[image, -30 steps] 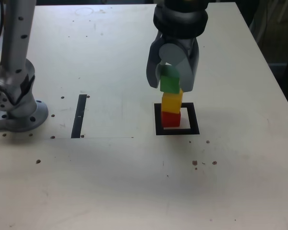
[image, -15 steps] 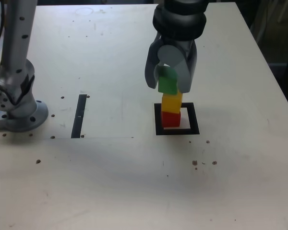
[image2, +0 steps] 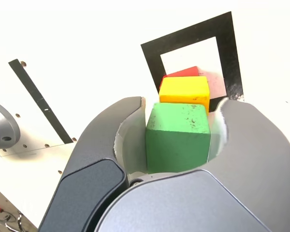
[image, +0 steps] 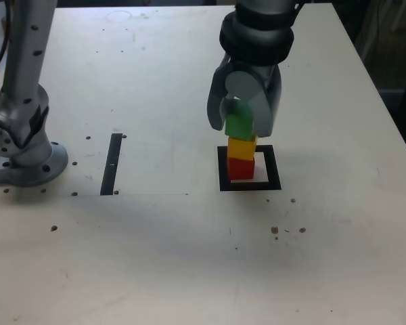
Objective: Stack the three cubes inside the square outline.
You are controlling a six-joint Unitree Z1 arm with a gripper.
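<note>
The red cube (image: 241,168) sits inside the square outline (image: 222,169), and the yellow cube (image: 242,147) stands on it. The green cube (image: 239,125) rests on top of the yellow one, a little askew. My gripper (image: 241,128) hangs straight over the stack with a jaw on either side of the green cube. In the wrist view the green cube (image2: 178,135) shows narrow gaps to both jaws, so the gripper (image2: 181,104) is slightly open around it. Beyond it are the yellow cube (image2: 183,91), the red cube (image2: 183,72) and the outline (image2: 152,58).
The arm's grey base (image: 20,149) stands at the exterior view's left. A narrow black strip (image: 111,164) lies on the pale table between the base and the outline. Small dark specks (image: 284,230) dot the table in front of the stack.
The gripper has come down a little, setting the green cube onto the yellow one. Its jaws have eased slightly apart from the green cube.
</note>
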